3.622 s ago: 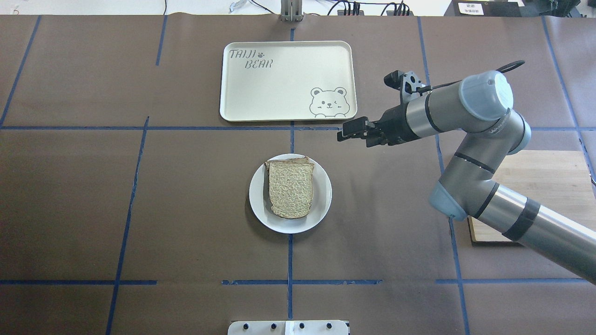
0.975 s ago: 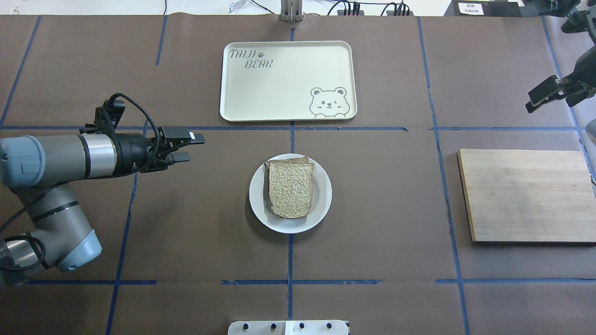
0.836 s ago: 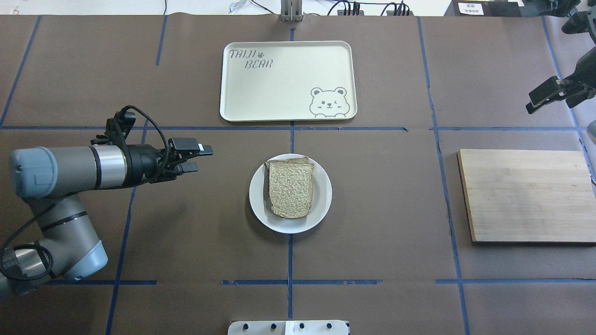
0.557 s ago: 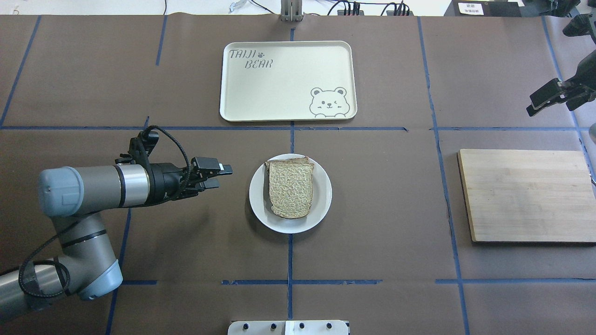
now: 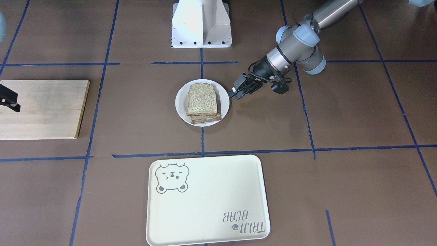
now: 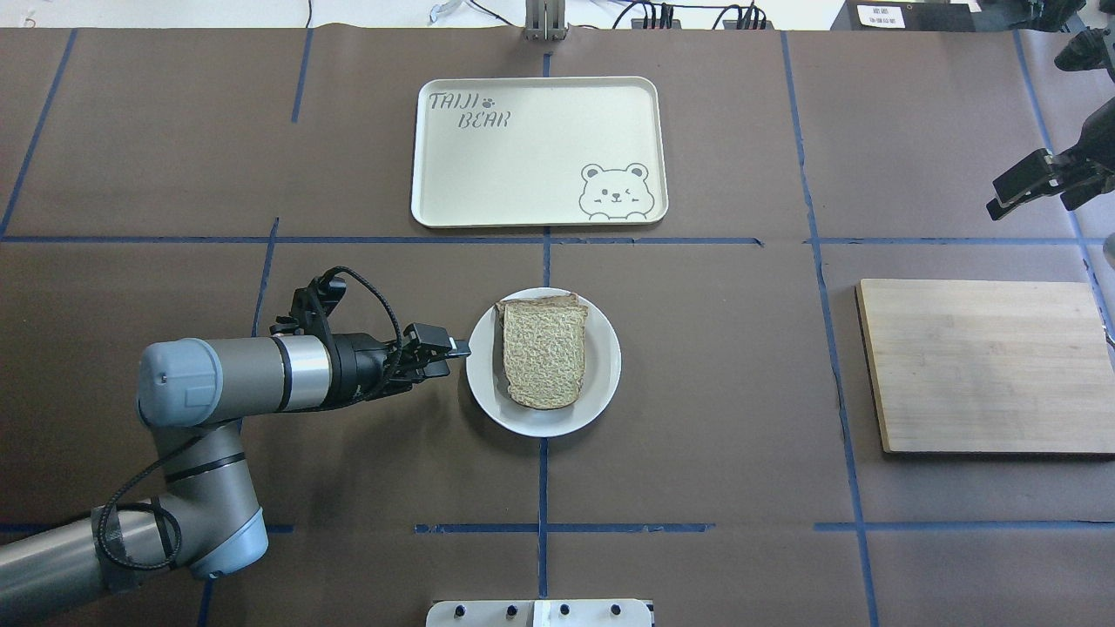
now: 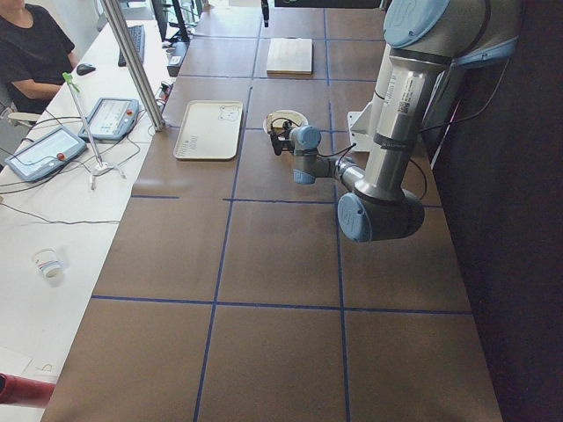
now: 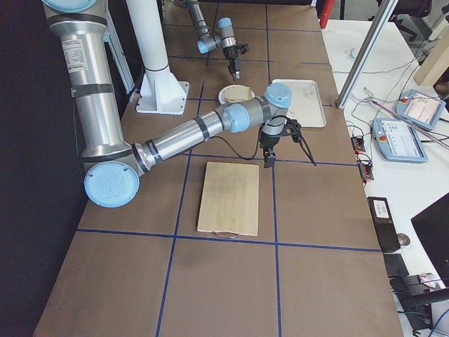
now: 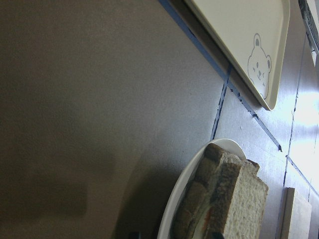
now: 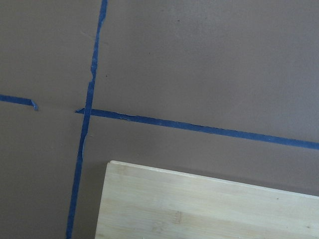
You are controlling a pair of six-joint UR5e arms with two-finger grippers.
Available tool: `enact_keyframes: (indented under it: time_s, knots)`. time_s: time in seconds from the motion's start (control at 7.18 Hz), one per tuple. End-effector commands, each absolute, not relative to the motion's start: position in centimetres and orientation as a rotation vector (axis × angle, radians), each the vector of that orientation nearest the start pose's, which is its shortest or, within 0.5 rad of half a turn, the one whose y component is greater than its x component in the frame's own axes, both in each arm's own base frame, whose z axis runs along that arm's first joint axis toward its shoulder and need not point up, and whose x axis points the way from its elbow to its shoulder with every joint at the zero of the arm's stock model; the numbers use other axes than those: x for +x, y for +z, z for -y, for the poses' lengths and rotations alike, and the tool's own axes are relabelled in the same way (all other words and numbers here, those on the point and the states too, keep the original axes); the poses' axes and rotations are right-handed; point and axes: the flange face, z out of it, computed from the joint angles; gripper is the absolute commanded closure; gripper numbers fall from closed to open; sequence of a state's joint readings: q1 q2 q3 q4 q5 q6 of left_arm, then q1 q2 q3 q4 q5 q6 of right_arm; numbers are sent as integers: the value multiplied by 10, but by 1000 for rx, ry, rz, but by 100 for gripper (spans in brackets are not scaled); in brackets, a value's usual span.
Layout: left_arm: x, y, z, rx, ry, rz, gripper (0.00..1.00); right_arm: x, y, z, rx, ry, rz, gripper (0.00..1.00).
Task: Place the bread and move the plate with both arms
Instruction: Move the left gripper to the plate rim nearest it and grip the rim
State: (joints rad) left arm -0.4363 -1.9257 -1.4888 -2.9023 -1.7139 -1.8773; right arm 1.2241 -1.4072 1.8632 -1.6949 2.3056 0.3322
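The bread (image 6: 544,353) lies on the small white plate (image 6: 605,370) at the table's middle, on top of another slice. It also shows in the front view (image 5: 201,99), on the plate (image 5: 181,102). My left gripper (image 6: 453,359) is open and empty, low, with its tips right at the plate's left rim; in the front view (image 5: 234,94) it is just right of the plate. The left wrist view shows the plate's rim (image 9: 184,199) and the stacked slices (image 9: 239,199) close up. My right gripper (image 6: 1000,197) is open and empty at the far right edge.
A cream bear tray (image 6: 523,165) lies beyond the plate. A wooden cutting board (image 6: 984,366) lies at the right, below my right gripper; it also shows in the right wrist view (image 10: 209,204). A white pedestal (image 5: 201,24) stands at the robot's side of the table.
My right arm drew back from near the plate to the right edge. My left arm came in from the left and moved right and nearer, up to the plate's rim.
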Motion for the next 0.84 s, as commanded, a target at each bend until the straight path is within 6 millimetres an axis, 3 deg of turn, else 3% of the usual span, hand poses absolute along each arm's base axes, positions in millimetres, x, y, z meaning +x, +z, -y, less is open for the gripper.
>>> enact_keyframes:
  time_s: [0.0,0.28,0.42,0.7]
  knots:
    - [525,351,366,-18,-452,-1620,45,-120,451,529,49,-130,788,0]
    - [530,352,360,-28,-443,-1616,47,-120,452,529,46,-131,789,0]
    - [533,343,361,-25,-441,-1629,47,-120,455,528,42,-129,788,0]
    - [546,342,346,-22,-444,-1632,51,-119,458,526,39,-130,786,0]
